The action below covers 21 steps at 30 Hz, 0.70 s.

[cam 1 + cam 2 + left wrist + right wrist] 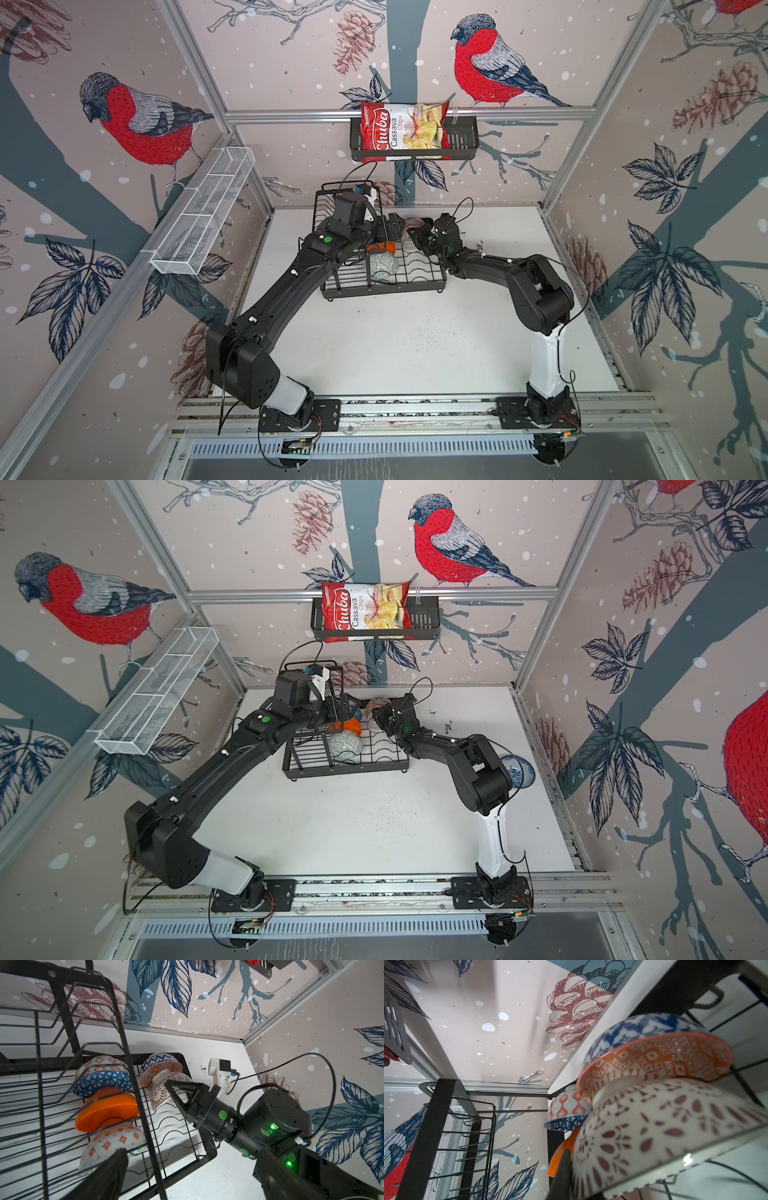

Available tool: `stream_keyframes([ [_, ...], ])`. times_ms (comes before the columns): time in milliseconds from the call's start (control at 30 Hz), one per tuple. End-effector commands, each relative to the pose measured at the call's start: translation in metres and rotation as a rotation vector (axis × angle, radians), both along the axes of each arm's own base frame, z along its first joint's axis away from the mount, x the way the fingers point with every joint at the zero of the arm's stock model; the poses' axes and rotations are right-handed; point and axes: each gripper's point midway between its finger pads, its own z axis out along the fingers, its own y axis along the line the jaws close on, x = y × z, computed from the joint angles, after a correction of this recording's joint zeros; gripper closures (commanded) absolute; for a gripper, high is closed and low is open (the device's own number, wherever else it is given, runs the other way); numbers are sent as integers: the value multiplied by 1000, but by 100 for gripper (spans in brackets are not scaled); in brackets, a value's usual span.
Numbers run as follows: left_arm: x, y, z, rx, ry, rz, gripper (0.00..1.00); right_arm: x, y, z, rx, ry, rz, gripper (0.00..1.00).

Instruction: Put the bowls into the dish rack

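Note:
The black wire dish rack (415,283) (374,766) stands at the back middle. Its slots hold an orange bowl (108,1109) (389,248), a grey-green patterned bowl (382,266) (345,746), a blue-lined bowl (101,1079) and a blue-and-orange bowl (160,1069). My right gripper (174,1089) (419,241) is shut on the rim of the white lattice bowl (164,1095) (664,1126), which is tilted on its side over the rack's wavy base. My left gripper (386,226) hangs open over the rack, holding nothing. A white bowl with blue flowers (517,771) lies on the table behind my right arm.
The rack's raised upper basket (62,1022) rises beside my left gripper. A long white mesh basket (203,216) hangs on the left wall. A black shelf basket with a chips bag (405,129) hangs on the back wall. The white table (395,345) lies in front of the rack.

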Motion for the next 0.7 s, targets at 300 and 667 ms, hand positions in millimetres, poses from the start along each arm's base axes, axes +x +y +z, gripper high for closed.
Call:
stream_keyframes([
  [300, -4, 2, 1, -7, 15, 1, 3, 8, 7, -3, 58, -12, -15, 100],
  [667, -6, 3, -2, 0, 21, 2, 3, -7, 2, -19, 52, 42, -45, 100],
])
